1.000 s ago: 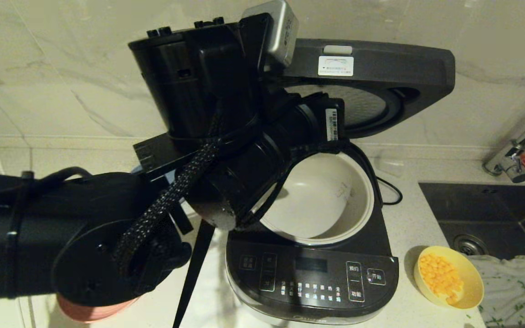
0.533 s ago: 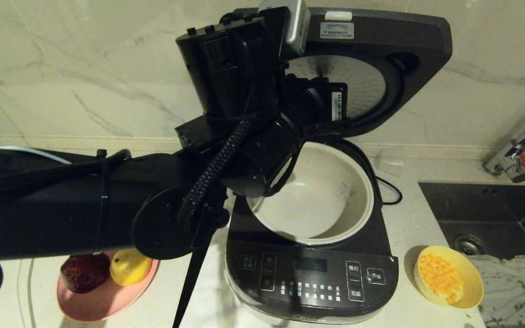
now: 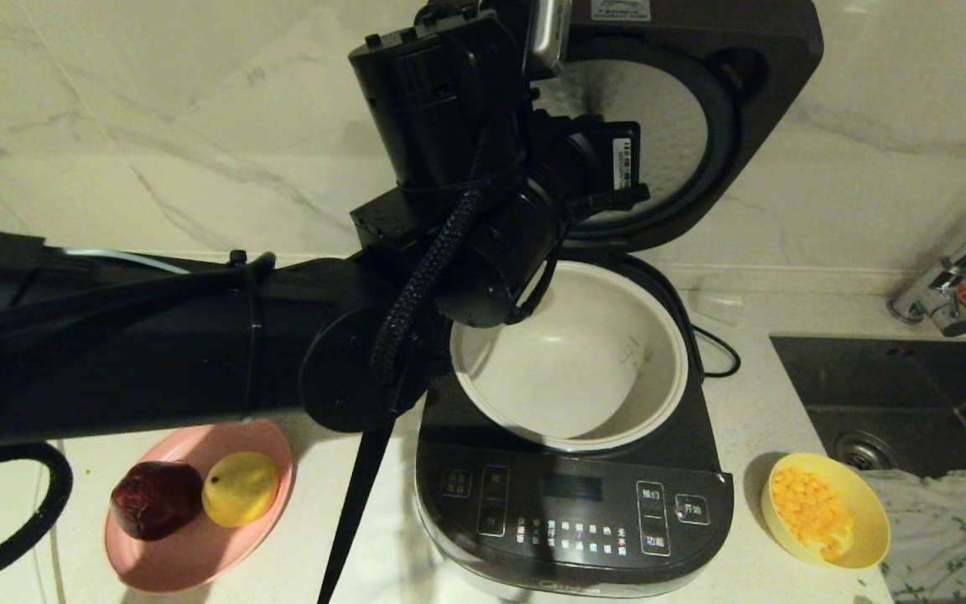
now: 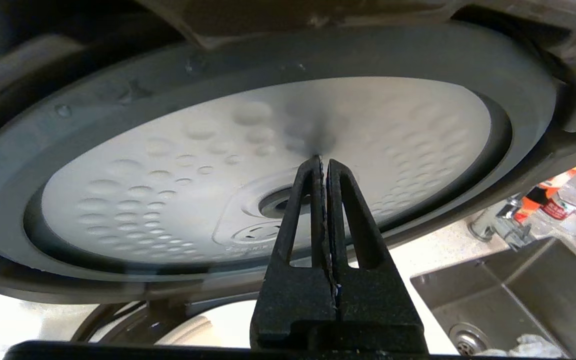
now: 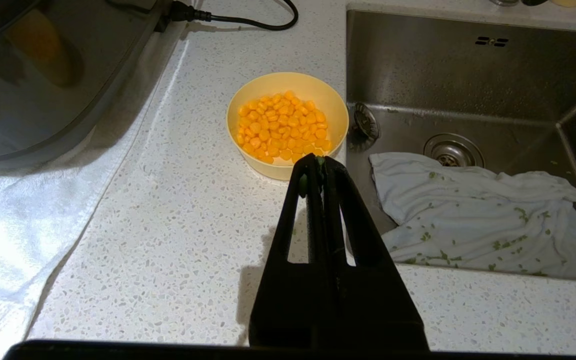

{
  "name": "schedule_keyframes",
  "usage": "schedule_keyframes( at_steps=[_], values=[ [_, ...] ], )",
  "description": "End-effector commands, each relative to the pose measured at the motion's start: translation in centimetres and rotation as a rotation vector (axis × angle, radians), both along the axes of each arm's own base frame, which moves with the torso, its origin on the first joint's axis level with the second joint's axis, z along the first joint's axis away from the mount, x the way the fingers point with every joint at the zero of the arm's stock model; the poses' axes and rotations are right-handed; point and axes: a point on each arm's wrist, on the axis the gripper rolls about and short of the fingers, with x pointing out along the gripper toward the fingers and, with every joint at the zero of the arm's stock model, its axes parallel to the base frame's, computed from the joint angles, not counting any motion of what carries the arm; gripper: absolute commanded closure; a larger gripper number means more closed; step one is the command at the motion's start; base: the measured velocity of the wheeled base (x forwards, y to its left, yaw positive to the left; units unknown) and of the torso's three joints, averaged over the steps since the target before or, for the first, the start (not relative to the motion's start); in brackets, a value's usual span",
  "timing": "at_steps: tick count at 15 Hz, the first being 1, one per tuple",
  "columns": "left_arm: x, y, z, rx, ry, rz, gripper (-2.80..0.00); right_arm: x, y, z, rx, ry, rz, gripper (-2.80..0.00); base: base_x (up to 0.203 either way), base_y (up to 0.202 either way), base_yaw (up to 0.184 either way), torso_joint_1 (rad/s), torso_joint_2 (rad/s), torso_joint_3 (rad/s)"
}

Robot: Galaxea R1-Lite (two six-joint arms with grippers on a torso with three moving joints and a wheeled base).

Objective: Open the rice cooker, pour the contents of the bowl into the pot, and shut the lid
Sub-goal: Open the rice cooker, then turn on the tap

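The rice cooker (image 3: 571,520) stands open at the middle of the counter, its lid (image 3: 772,75) raised nearly upright against the wall. Its cream pot (image 3: 659,369) looks bare inside. My left gripper (image 4: 323,161) is shut with nothing in it, its tips against the dimpled silver plate (image 4: 168,165) on the lid's underside; in the head view my own wrist hides it. To the cooker's right sits the pale yellow bowl (image 3: 869,512) with its contents (image 3: 810,507), orange kernels. My right gripper (image 5: 318,161) hovers shut just short of the bowl (image 5: 288,82), a green speck at its tips.
A pink plate (image 3: 198,554) with a dark red fruit (image 3: 156,499) and a yellow fruit (image 3: 240,488) lies left of the cooker. A steel sink (image 3: 894,386) holding a white cloth (image 3: 944,520) borders the bowl on the right. The cooker's cord (image 3: 718,352) runs behind it.
The lid has swung further up towards the wall. My left arm rose and shifted right with it, uncovering the pink plate and fruits. The bowl has not moved.
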Motion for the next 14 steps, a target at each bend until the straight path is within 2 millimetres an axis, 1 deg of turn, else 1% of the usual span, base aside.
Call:
schedule_keyframes(
  at_steps=[1,3,5,7,9,10,11,12,13,14],
  values=[
    [-1.4,1.5,1.2,-0.014,-0.01,0.0,0.0,0.0,0.0,0.0,0.0,0.0,0.0,0.0,0.0,0.0,0.0,0.0,0.0,0.0],
    [-3.6,3.5,2.1,-0.009,-0.01,-0.006,0.0,0.0,0.0,0.0,0.0,0.0,0.001,0.0,0.0,0.0,0.0,0.0,0.0,0.0],
    [-5.8,6.1,2.1,0.026,-0.006,0.008,0.0,0.0,0.0,0.0,0.0,0.0,0.001,0.0,0.0,0.0,0.0,0.0,0.0,0.0],
    [-8.3,9.1,1.6,0.06,0.007,0.033,0.0,0.0,0.0,0.0,0.0,0.0,0.001,0.0,0.0,0.0,0.0,0.0,0.0,0.0],
    [-10.8,12.4,0.2,0.092,0.036,0.075,0.0,0.0,0.0,0.0,0.0,0.0,0.001,0.0,0.0,0.0,0.0,0.0,0.0,0.0],
    [-11.9,14.1,-0.2,0.093,0.041,0.108,0.0,0.0,0.0,0.0,0.0,0.0,0.001,0.0,0.0,0.0,0.0,0.0,0.0,0.0],
    [-12.8,15.9,-0.4,0.088,0.042,0.162,0.0,0.0,0.0,0.0,0.0,0.0,0.001,0.0,0.0,0.0,0.0,0.0,0.0,0.0],
    [-12.9,18.0,-0.9,0.091,0.051,0.245,0.0,0.0,0.0,0.0,0.0,0.001,0.001,0.0,0.0,0.0,0.0,0.0,0.0,0.0],
    [-12.9,20.4,-1.6,0.097,0.066,0.355,0.0,0.0,0.0,0.0,0.0,0.0,-0.001,0.0,0.0,0.0,0.0,0.0,0.0,0.0],
    [-13.6,22.9,-2.4,0.095,0.074,0.458,0.0,0.0,0.0,0.0,0.0,0.0,0.001,0.0,0.0,0.0,0.0,0.0,0.0,0.0]
  ],
)
